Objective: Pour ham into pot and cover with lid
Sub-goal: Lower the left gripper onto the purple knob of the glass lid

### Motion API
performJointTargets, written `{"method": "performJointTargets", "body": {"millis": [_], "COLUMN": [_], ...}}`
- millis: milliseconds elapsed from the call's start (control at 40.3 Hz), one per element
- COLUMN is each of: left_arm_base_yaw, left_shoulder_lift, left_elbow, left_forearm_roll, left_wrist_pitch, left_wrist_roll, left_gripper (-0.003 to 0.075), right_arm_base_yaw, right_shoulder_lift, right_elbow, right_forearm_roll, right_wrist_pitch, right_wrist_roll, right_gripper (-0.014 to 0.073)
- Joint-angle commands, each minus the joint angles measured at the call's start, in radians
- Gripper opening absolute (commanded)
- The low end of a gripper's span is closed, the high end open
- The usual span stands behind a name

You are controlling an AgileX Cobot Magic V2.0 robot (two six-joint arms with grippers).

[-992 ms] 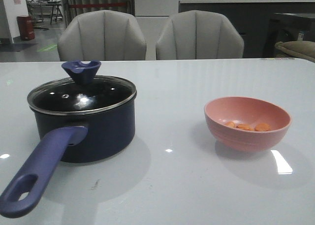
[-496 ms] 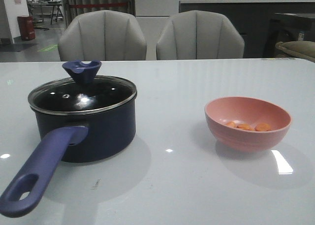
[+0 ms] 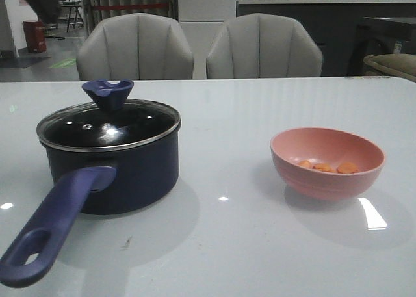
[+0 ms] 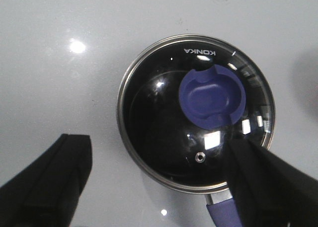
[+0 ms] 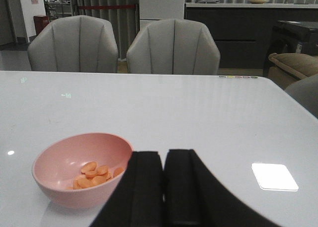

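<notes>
On the glossy white tabletop (image 3: 234,245), one navy pot (image 3: 130,173) wears its round glass lid (image 3: 107,125). Right, one matte pink bowl (image 3: 327,162) holds flat orange ham (image 3: 325,167). Left end effector (image 4: 164,187) spread above the lid; right end effector (image 5: 164,187) pressed together. Two grey chairs (image 3: 195,47) behind.

The lid (image 3: 108,128) sits closed on the pot (image 3: 114,173), blocking access to the interior; its knob (image 3: 108,93) stands proud with open space around it. The pot handle (image 3: 55,225) projects toward the near table edge. A wide strip of bare table (image 3: 224,154) separates pot and pink bowl (image 3: 327,163). The bowl mouth is unobstructed above the ham (image 3: 325,167).
</notes>
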Motion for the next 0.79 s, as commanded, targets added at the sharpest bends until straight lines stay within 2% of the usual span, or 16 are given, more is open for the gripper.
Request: {"method": "performJointTargets", "body": {"millis": [0, 74, 298, 769], "left_arm_base_yaw": [-0.069, -0.102, -0.149, -0.159], "left_shoulder_lift": [0.042, 0.102, 0.242, 0.386], "left_elbow": [-0.09, -0.148, -0.289, -0.41], "left_forearm_roll": [0.104, 0.139, 0.137, 0.122], "left_wrist_pitch": [-0.011, 0.026, 0.134, 0.217], "left_wrist_roll": [-0.118, -0.168, -0.198, -0.244], "left_gripper": [0.0585, 0.0585, 0.0585, 0.0585], "right_arm_base_yaw": [-0.007, -0.007, -0.007, -0.007], "right_shoulder_lift": [-0.019, -0.019, -0.019, -0.019], "right_elbow": [-0.005, -0.005, -0.005, -0.005], "right_forearm_roll": [-0.007, -0.007, -0.007, -0.007], "right_wrist_pitch": [-0.083, -0.083, -0.083, -0.083], "right_wrist_roll": [-0.009, -0.009, -0.009, -0.009], "right_gripper": [0.0138, 0.0138, 0.0138, 0.0138]}}
